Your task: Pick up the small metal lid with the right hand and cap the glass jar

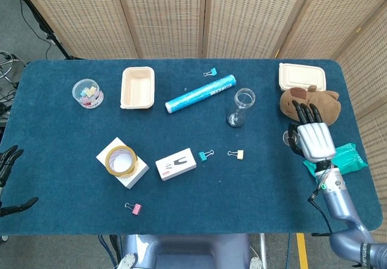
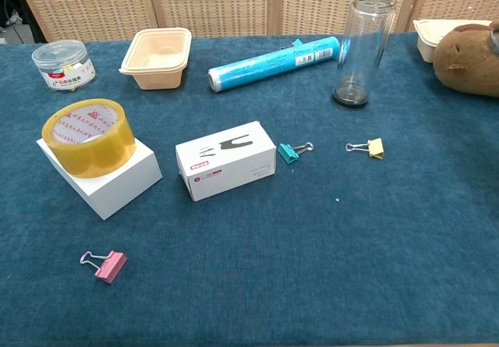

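1. Now the right hand [image 1: 312,137] is raised over the right side of the blue table [image 1: 254,184], in front of the brown plush toy [image 1: 326,103], and it holds the small metal lid [image 1: 288,138] at its left edge.
2. The glass jar [image 1: 240,107] stands upright and uncapped, well apart to the left of this hand, beside the blue roll [image 1: 201,93].
3. The left hand [image 1: 7,175] shows only at the left table edge, fingers apart, holding nothing.
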Controlling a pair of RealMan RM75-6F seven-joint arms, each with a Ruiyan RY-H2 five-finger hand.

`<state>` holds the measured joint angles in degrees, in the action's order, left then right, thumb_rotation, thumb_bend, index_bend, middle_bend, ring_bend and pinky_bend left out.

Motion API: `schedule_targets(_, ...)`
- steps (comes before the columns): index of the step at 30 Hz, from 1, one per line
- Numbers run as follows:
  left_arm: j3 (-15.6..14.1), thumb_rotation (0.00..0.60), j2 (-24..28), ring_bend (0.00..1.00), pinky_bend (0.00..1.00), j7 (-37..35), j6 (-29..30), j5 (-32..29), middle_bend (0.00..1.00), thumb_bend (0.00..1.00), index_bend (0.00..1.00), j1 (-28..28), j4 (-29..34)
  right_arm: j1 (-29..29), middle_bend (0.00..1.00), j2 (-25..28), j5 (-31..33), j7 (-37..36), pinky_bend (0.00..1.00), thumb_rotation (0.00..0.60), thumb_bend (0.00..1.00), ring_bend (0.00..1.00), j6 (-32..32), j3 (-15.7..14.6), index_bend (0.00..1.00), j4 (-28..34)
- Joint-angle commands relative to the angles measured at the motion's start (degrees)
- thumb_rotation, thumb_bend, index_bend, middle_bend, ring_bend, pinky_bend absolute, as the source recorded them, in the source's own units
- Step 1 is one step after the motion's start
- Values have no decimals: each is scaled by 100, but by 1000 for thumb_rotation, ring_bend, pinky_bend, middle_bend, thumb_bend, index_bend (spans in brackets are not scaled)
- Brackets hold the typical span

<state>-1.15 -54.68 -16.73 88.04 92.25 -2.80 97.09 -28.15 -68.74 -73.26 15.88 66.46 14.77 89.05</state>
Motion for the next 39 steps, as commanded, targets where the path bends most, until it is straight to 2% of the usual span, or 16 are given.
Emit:
schedule_targets(1, -4, 600, 3, 0, 0, -10, 9, 13, 0, 0, 0, 2, -5, -353, 0, 431, 473, 376, 0, 600, 614, 0, -290, 443, 628, 473)
schedule_targets(7, -9, 600, 0, 0, 0, -23, -4, 32, 0, 0, 0, -11, -24, -960, 0, 526, 1249, 760, 0, 600, 614, 0, -773, 842, 637, 574)
schedule_targets(13, -38, 600, -14, 0, 0, 42, -67, 72, 0, 0, 0, -42, -21, -1632, 0, 263, 1980, 1160, 0, 600, 629, 0, -1230, 963, 639, 292)
schedule_targets(28, 50, 600, 3, 0, 0, 26, -396, -242, 0, 0, 0, -186, -1, -2952, 0, -604, 3199, 1870, 0, 600, 662, 0, -1751, 820, 640, -888)
schedule_targets(39, 103, 600, 30, 0, 0, -53, -543, -398, 0, 0, 0, -252, -14, -3184, 0, -843, 3354, 1902, 0, 600, 667, 0, -1798, 515, 641, -1336)
